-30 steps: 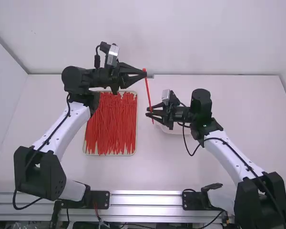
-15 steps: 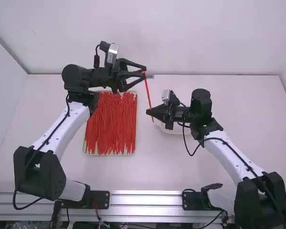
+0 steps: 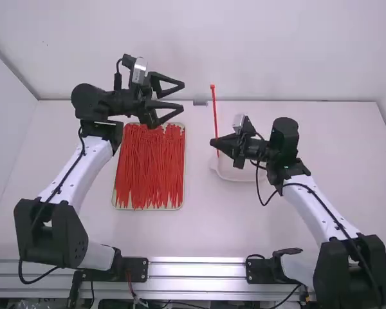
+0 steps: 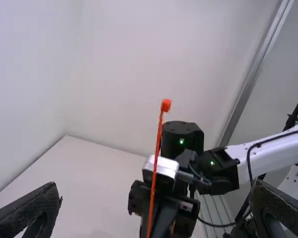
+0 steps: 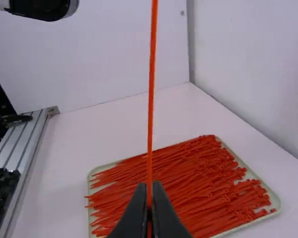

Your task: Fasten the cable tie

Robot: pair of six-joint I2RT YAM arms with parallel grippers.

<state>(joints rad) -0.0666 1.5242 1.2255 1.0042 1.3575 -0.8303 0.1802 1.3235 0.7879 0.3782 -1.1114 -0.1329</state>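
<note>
A single red cable tie (image 3: 214,119) is held upright above the white table (image 3: 347,148). It is pinched near its lower end between the fingers of the right gripper (image 3: 215,146), which are pressed together on it, and its head is seen at the top, free in the air. The left gripper (image 3: 182,94) is held with its fingers spread wide, apart from the tie and above the far end of a tray (image 3: 148,208), on which a heap of loose ties (image 3: 151,164) is laid. A pale container (image 3: 239,174) is seen on the table beneath the right gripper.
</note>
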